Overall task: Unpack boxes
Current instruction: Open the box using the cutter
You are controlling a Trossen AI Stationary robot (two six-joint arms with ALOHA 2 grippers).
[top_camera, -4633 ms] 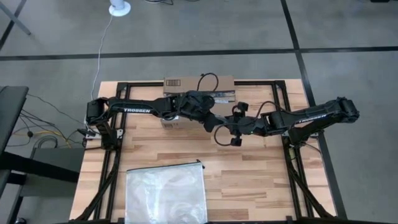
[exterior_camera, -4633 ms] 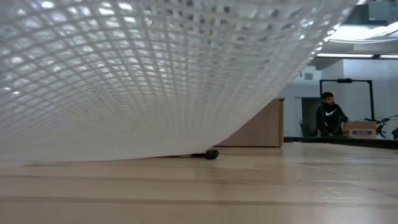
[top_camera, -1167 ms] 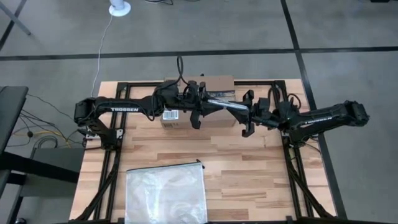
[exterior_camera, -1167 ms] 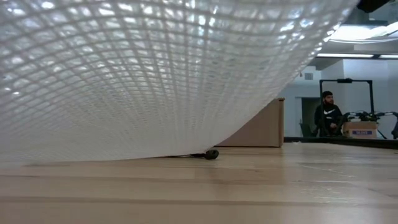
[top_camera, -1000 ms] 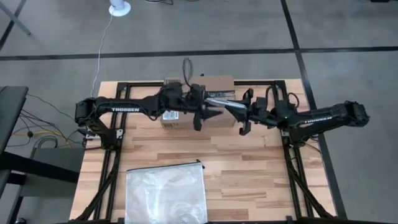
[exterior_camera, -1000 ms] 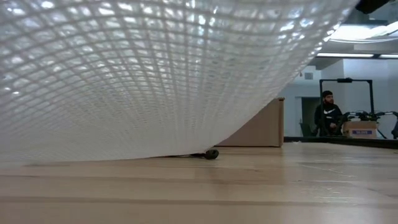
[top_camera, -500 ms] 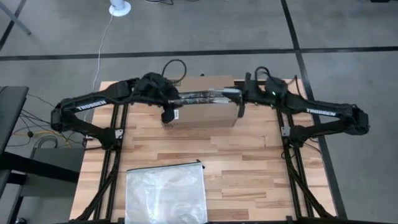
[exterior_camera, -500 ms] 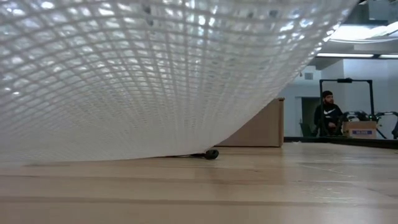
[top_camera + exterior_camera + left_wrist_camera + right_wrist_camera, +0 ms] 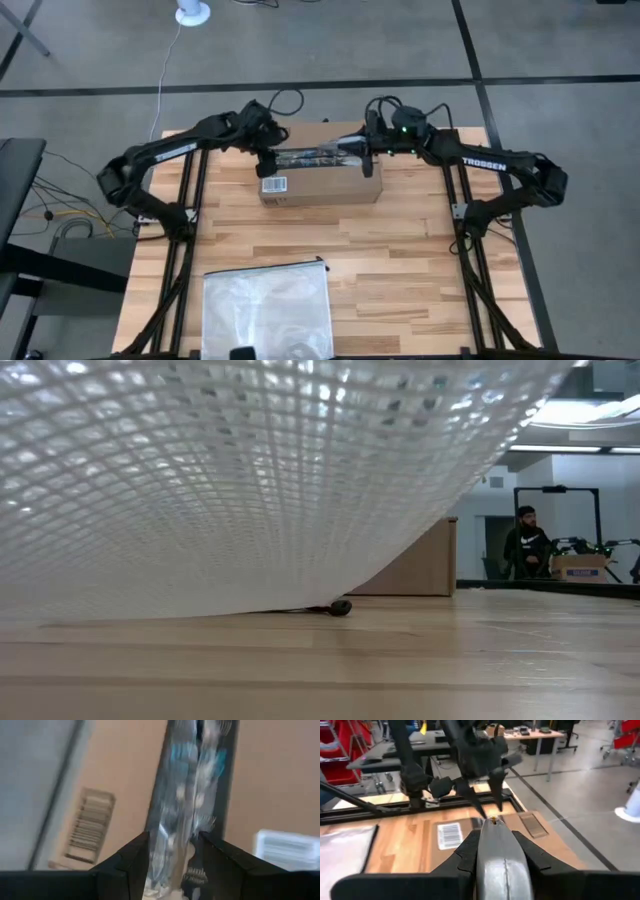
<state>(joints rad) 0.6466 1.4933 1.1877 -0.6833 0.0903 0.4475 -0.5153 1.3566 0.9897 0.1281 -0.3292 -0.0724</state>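
Observation:
The brown cardboard box (image 9: 320, 178) lies flat at the table's far middle. A dark printed tape strip (image 9: 322, 157) runs along its top, and a white barcode label (image 9: 273, 185) sits near its left end. My left gripper (image 9: 268, 162) is open over the strip's left end, one finger on each side of the strip (image 9: 187, 795); whether it touches, I cannot tell. My right gripper (image 9: 373, 160) is at the strip's right end, shut on a grey rounded thing (image 9: 502, 865). In the low view only a corner of the box (image 9: 415, 565) shows. My right gripper pinches the grey rounded thing between its two fingers (image 9: 465, 855), by its two sides. It reaches forward past the fingertips and ends in a small yellow tip (image 9: 493, 821) over the box top. I cannot tell whether that tip touches the box.
A clear plastic zip bag (image 9: 266, 310) lies at the table's near edge and fills most of the low view as the zip bag's mesh (image 9: 220, 480). Black frame rails (image 9: 186, 250) run along both sides. A person (image 9: 527, 545) stands far behind the table.
Both grippers have drawn apart and gone toward the far edge. My left gripper went from the box's middle to the tape strip's left end. My right gripper went from off the box's near right corner onto the strip's right end. The box has stayed in place.

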